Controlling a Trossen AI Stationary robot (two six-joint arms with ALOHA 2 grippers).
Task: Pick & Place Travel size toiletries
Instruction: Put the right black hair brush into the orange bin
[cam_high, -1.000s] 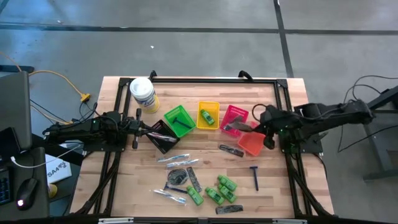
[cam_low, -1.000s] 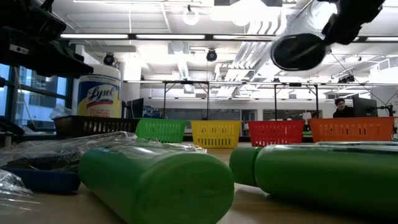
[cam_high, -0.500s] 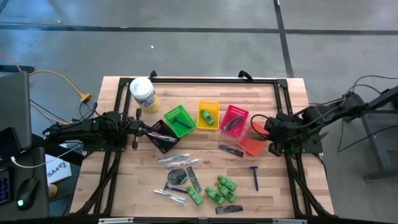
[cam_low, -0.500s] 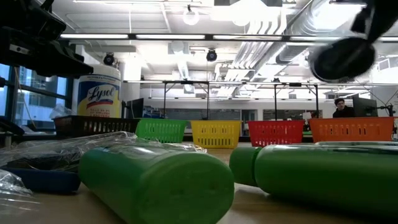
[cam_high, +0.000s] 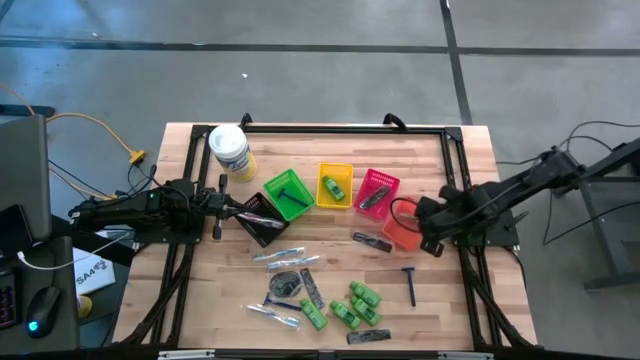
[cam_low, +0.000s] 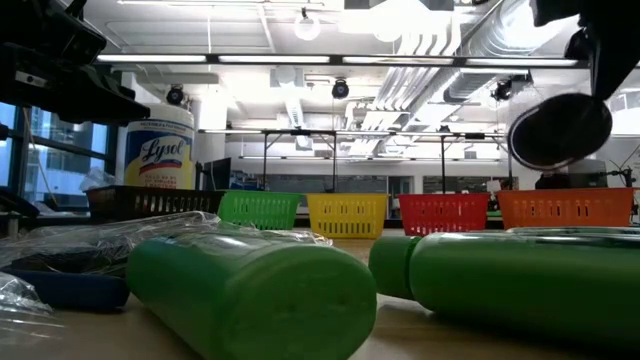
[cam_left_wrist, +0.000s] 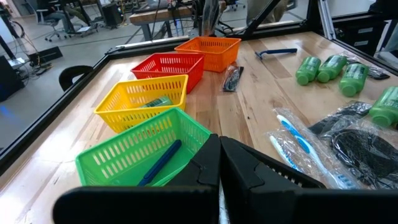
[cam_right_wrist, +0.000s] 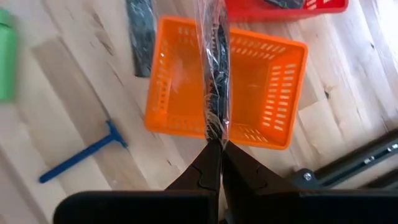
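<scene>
My right gripper (cam_right_wrist: 214, 144) has swung back over the orange basket (cam_right_wrist: 273, 81), pinched on what looks like a wrapped comb (cam_right_wrist: 213, 68), ready to drop; left gripper (cam_left_wrist: 219, 163) waits closed.

Clear-wrapped dark comb (cam_right_wrist: 213, 74) hanging over orange basket (cam_right_wrist: 261, 93).

A large open lab or workshop hall: grey concrete floor (cam_high: 320, 80) around the wooden workbench (cam_high: 330, 290), exposed ceiling ducts (cam_low: 300, 100) and strip lights (cam_low: 330, 58), further benches and office chairs (cam_left_wrist: 74, 15) behind, a computer mouse (cam_high: 38, 323) beside the rig
</scene>
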